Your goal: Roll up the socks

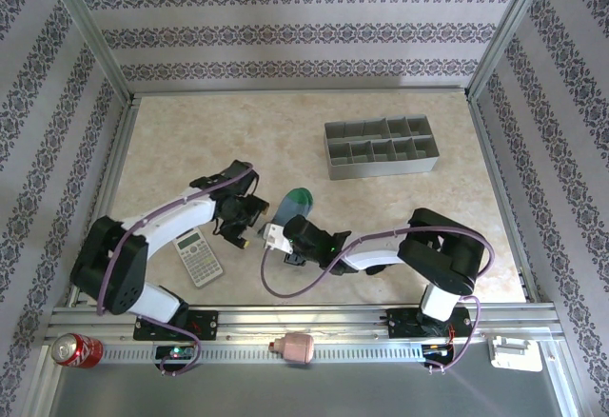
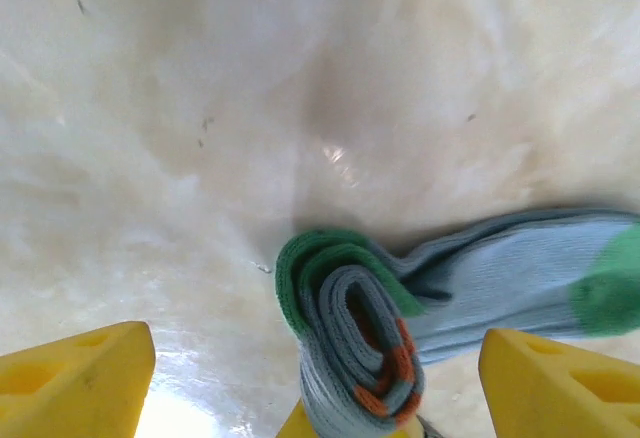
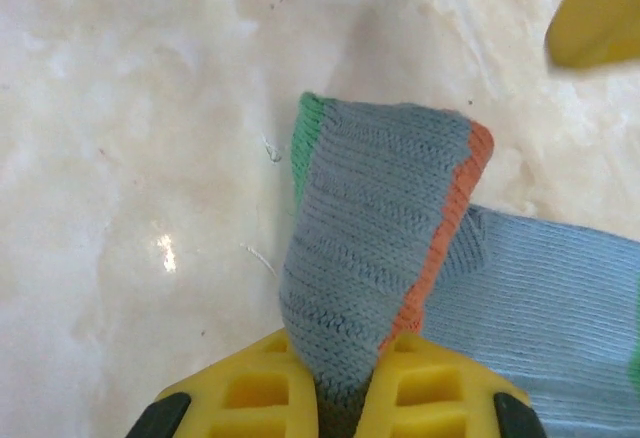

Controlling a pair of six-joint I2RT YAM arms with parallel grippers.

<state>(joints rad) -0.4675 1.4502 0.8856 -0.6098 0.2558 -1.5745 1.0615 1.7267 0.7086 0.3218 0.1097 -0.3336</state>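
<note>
A blue-grey sock (image 1: 295, 203) with a green toe lies mid-table, one end rolled up. In the left wrist view the roll (image 2: 355, 343) shows green, grey and orange layers, and the flat part (image 2: 520, 278) runs off to the right. My left gripper (image 2: 320, 383) is open, its yellow fingertips (image 2: 75, 378) wide apart on either side of the roll without touching it. My right gripper (image 3: 348, 398) is shut on the roll (image 3: 375, 238), pinching its lower end between the yellow fingers (image 3: 250, 393). From above, both grippers (image 1: 249, 215) (image 1: 278, 238) meet at the sock's near end.
A grey calculator (image 1: 199, 257) lies just left of the grippers. A grey compartment tray (image 1: 381, 148) stands at the back right. A red can (image 1: 74, 349) and a pink-and-white object (image 1: 293, 347) sit on the front rail.
</note>
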